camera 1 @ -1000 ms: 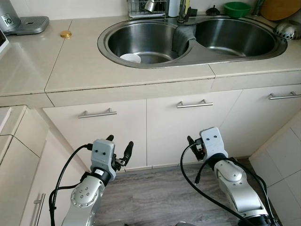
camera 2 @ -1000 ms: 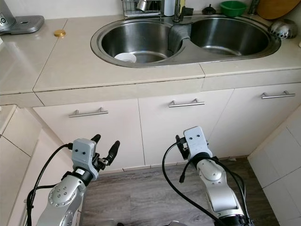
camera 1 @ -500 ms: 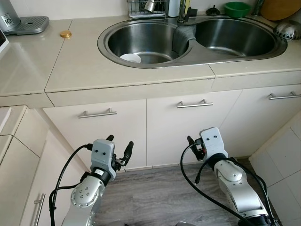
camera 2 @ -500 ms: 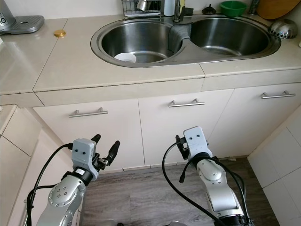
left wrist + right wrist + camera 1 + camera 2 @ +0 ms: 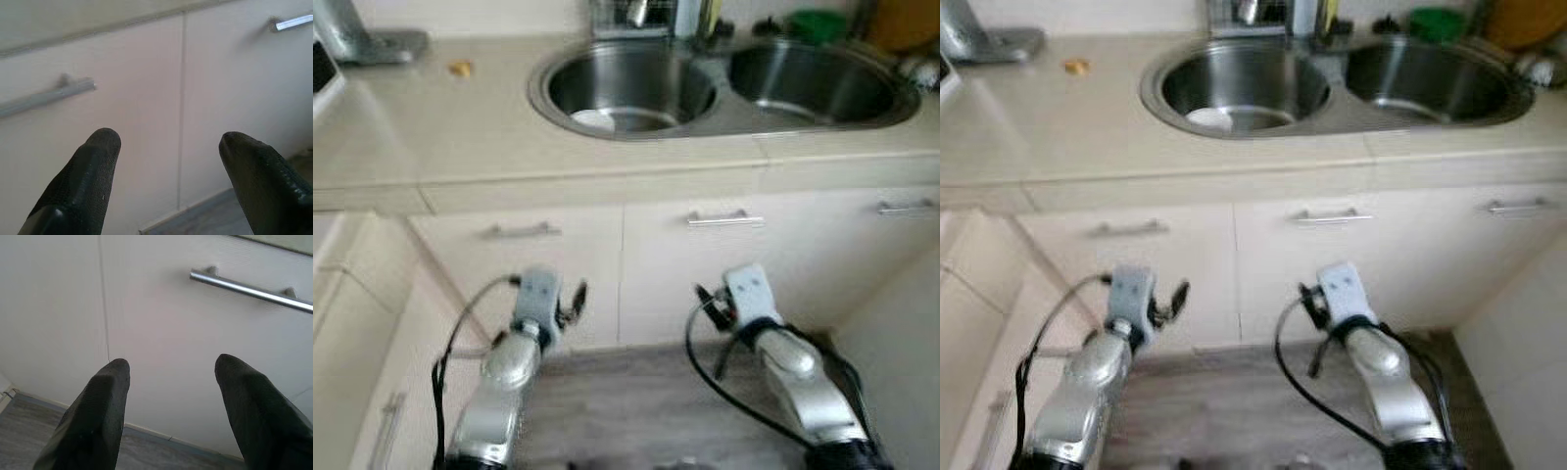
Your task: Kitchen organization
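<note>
The head views are blurry. The left pincer (image 5: 166,147) hangs low in front of the cupboard doors (image 5: 558,264), with its two black fingers (image 5: 93,166) spread wide apart and nothing between them. It points at a door with a silver handle (image 5: 46,95) just above its tips. The right pincer (image 5: 168,382) is low too, with its fingers wide apart and empty, and another silver handle (image 5: 249,291) is above it. High above both pincers is the pale bench (image 5: 460,127) with a steel double sink (image 5: 724,93) set in it. A small white bowl (image 5: 595,119) sits in the sink's left basin. A small gold lid (image 5: 460,69) lies on the bench, far up from the left pincer. The wood floor (image 5: 636,411) is under both arms.
</note>
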